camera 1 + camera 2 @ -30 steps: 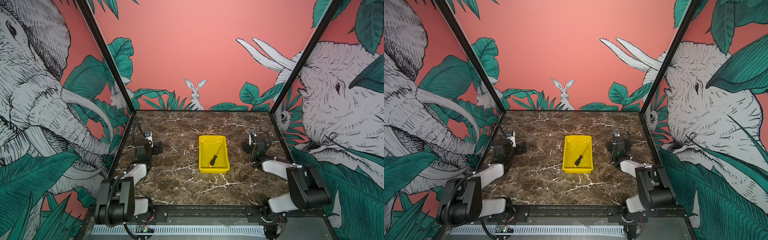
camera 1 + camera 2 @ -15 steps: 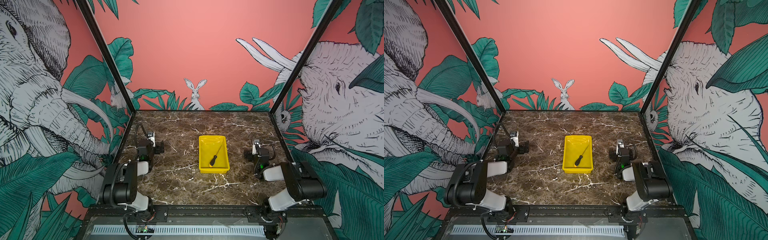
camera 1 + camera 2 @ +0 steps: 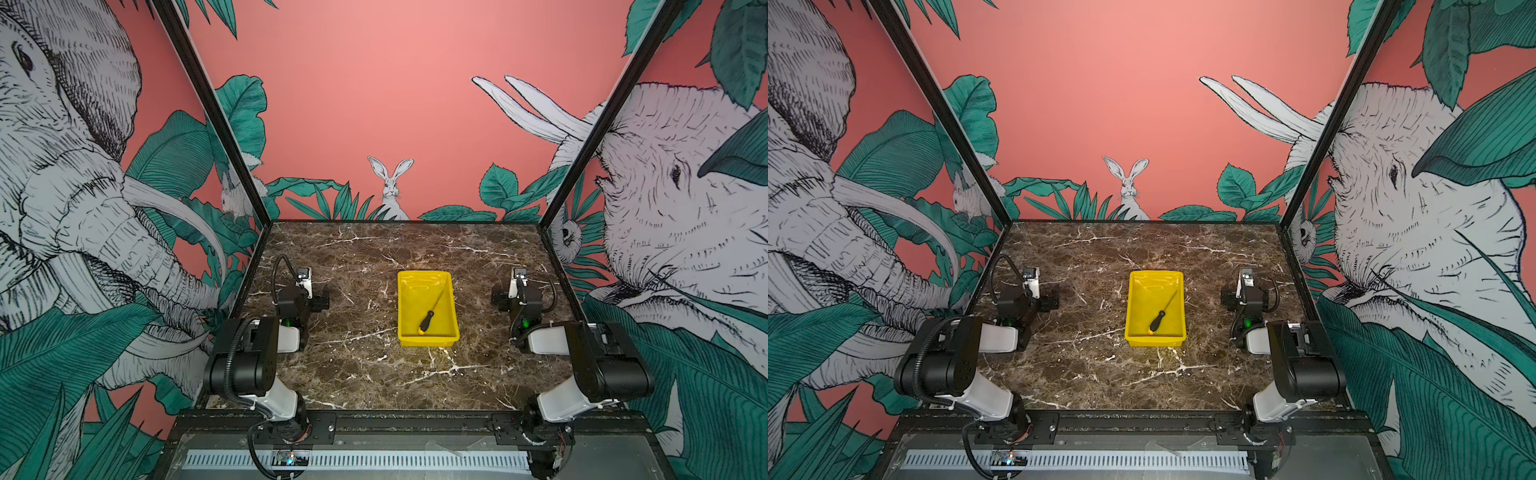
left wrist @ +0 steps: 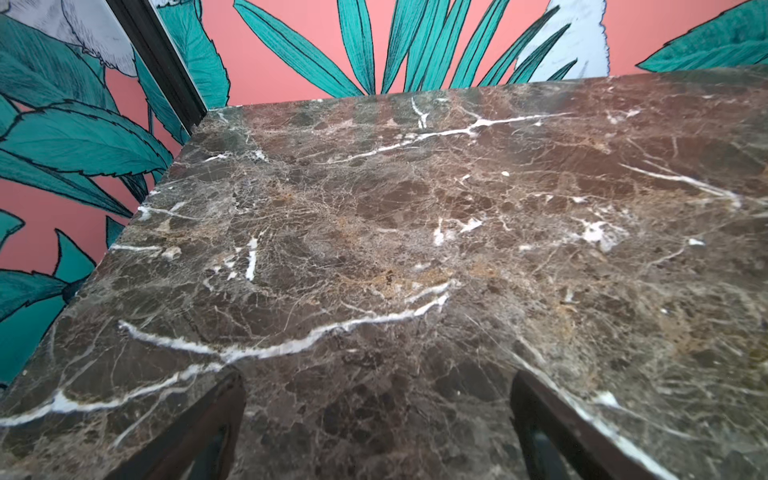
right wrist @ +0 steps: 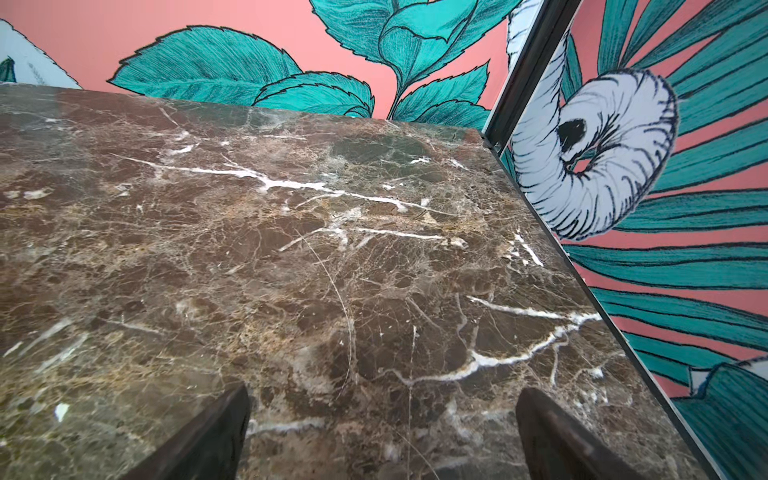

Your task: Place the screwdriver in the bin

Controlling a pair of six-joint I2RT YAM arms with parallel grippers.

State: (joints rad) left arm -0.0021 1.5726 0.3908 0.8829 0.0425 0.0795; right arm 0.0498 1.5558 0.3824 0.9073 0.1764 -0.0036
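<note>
Marble table (image 3: 361, 365) | screwdriver (image 3: 432, 311) inside bin (image 3: 428, 341) | arms folded at sides | left tool (image 4: 378, 419), right tool (image 5: 382, 428) spread wide, empty

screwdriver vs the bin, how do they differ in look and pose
The screwdriver is slim and mostly black; the bin is wide, shallow and bright yellow. The screwdriver lies diagonally; the bin sits square to the table. Shared: yellow, on the screwdriver's butt end.

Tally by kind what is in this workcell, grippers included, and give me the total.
bin: 1
screwdriver: 1, lying inside the bin
grippers: 2, the left gripper and the right gripper, both open and empty
total: 4
</note>
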